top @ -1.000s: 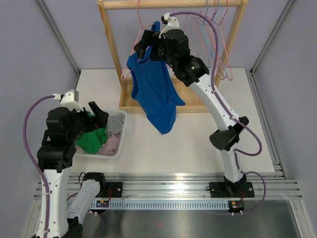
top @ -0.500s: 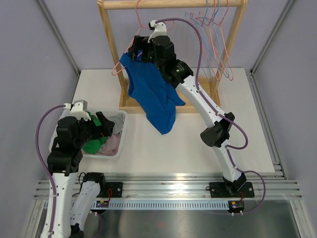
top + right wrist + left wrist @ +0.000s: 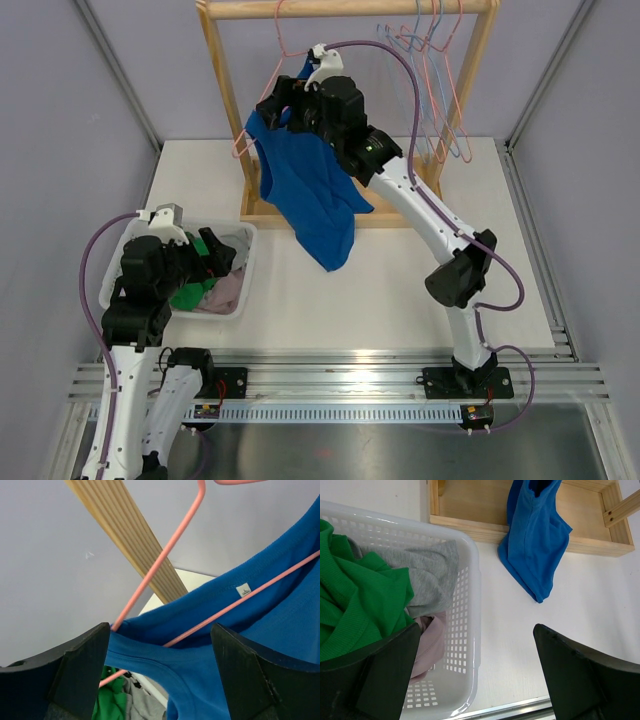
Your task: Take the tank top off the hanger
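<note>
1. Grey walls close round a white counter (image 3: 400,290), where a wooden rack (image 3: 225,90) carries the blue tank top (image 3: 315,200) on a pink hanger (image 3: 165,555). The garment's hem trails down to the rack's base.
2. The right claw (image 3: 160,630) is up at the garment's shoulder. Its jaws are wide apart and grip nothing, and the blue neckline edge and the hanger wire lie between the fingers.
3. To do this well, I judge it should close on fabric alone, not on the wire, then draw the strap out over the hanger's end.
4. It should pull along the hanger's arm rather than straight down, or the hanger may swing or come off the rail.
5. The left claw (image 3: 477,630) hangs spread and empty over the white basket (image 3: 470,605) of clothes. It could steady the hanger.
</note>
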